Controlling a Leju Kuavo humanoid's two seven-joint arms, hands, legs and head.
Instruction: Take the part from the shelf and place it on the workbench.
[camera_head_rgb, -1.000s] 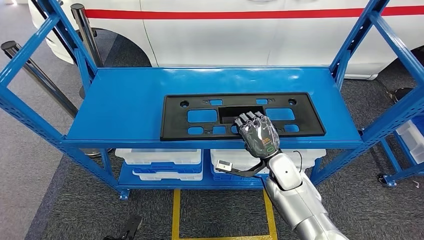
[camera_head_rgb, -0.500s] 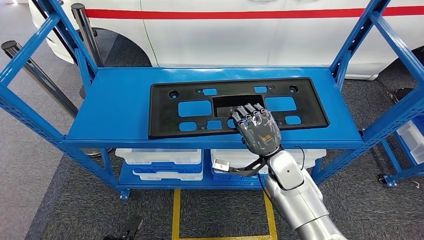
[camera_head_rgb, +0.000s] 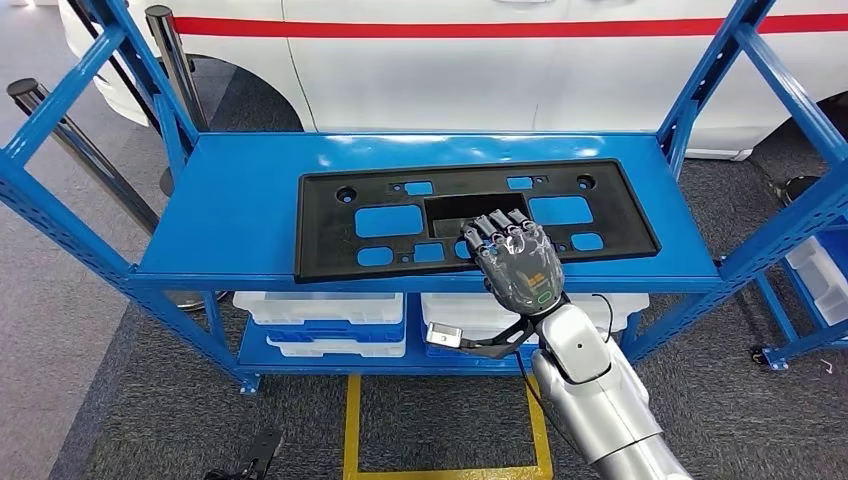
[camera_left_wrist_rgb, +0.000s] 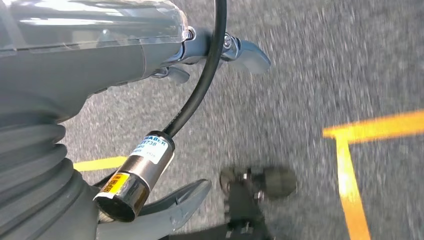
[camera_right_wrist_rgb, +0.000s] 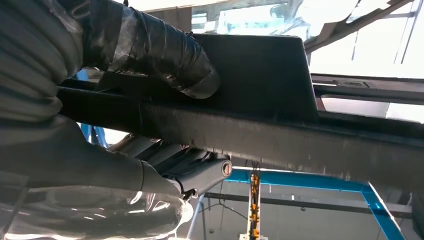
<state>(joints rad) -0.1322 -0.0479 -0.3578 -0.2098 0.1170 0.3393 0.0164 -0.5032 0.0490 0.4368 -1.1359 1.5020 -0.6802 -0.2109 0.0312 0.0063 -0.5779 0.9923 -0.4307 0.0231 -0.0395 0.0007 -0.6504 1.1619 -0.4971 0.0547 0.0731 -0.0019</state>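
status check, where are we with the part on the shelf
Right hand grips black part at its front edge. Part over blue shelf. Left hand holds nothing. Nothing blocking.

One black part (camera_head_rgb: 470, 218) is held above the top deck of one blue shelf (camera_head_rgb: 250, 215), and one of my hands, the right hand (camera_head_rgb: 518, 262), grips its near edge. Under the deck sit three white bins (camera_head_rgb: 318, 310) (two stacked to the left, one to the right). One white car (camera_head_rgb: 500, 70) with a single red stripe stands behind. Two dark posts (camera_head_rgb: 75, 140) lean at the left. My left hand (camera_left_wrist_rgb: 100, 55) hangs over one grey floor (camera_left_wrist_rgb: 325, 65).
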